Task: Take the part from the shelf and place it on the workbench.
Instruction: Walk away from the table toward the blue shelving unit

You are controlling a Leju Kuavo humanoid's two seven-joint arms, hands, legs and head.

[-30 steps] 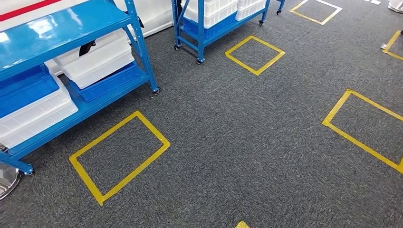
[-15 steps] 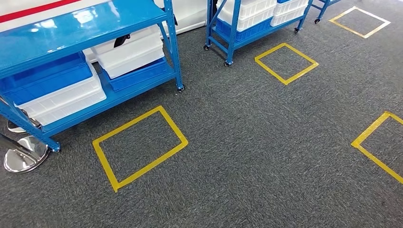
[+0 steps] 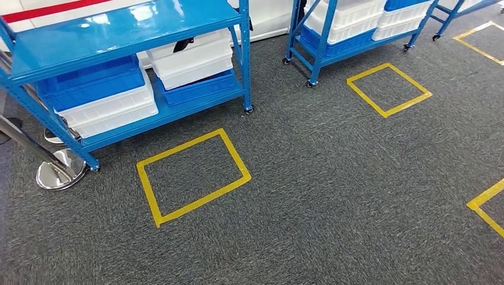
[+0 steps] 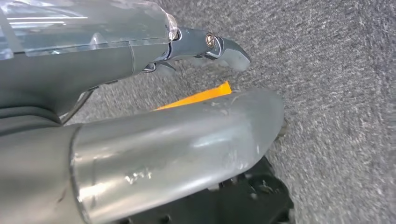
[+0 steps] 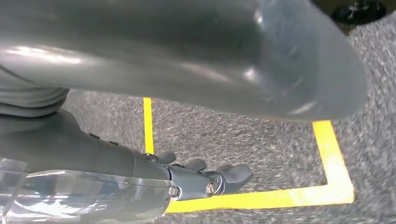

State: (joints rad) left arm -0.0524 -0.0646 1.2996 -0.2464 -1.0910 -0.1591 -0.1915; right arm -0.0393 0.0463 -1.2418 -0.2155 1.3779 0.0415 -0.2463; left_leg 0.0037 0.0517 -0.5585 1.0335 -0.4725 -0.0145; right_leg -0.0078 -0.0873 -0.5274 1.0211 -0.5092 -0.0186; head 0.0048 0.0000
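Observation:
A blue metal shelf (image 3: 119, 27) stands at the upper left of the head view, with white bins (image 3: 190, 59) and blue bins (image 3: 89, 80) stacked on its lower level. A small dark thing (image 3: 184, 43) sticks out above one white bin; I cannot tell what it is. My left hand (image 4: 196, 46) hangs over the grey carpet with its fingers stretched out and nothing in them. My right hand (image 5: 196, 179) hangs the same way over yellow floor tape (image 5: 261, 198), holding nothing.
A second blue wheeled shelf (image 3: 321, 35) with bins stands at the top right. Yellow tape squares (image 3: 193, 175) (image 3: 389, 89) mark the carpet before each shelf, with another corner (image 3: 484, 205) at the right. A chrome post base (image 3: 56, 172) sits by the near shelf's left leg.
The whole picture has shifted to the right: my view has turned left, bringing the near shelf and its tape square toward the middle. The things themselves have not moved.

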